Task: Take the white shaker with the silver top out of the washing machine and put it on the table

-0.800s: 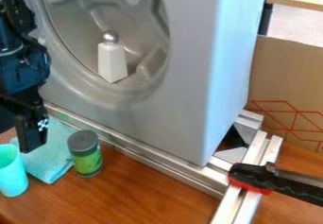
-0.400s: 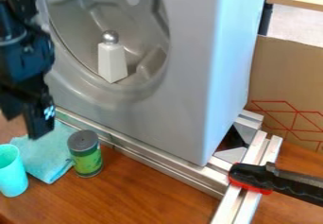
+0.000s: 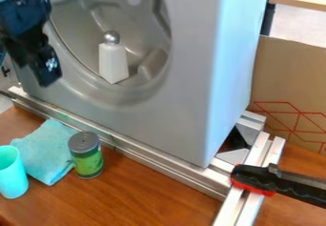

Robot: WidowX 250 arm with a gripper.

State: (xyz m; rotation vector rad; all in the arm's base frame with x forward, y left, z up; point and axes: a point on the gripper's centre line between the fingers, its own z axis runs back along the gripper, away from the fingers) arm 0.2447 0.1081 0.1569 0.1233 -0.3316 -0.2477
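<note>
Table (image 3: 149, 196): brown wood-grain top. Directly on surface: turquoise cup (image 3: 12, 176), upright, L side; folded turquoise cloth (image 3: 45, 150), just beside cup; green can w/ gray lid (image 3: 86, 156), upright, at cloth's R edge; metal rails (image 3: 167, 164), running behind can & toward front R.

From where I'm standing, the black arm (image 3: 24, 9) comes in at the upper left, its dark, bulky wrist section raised well above the far left part of the wooden tabletop (image 3: 153, 187). Below it hangs the black gripper (image 3: 37, 72), pointing mostly downward with a slight slant, its lower end up off the wood. A small black-and-white patch (image 3: 51, 64) marks its side.
</note>
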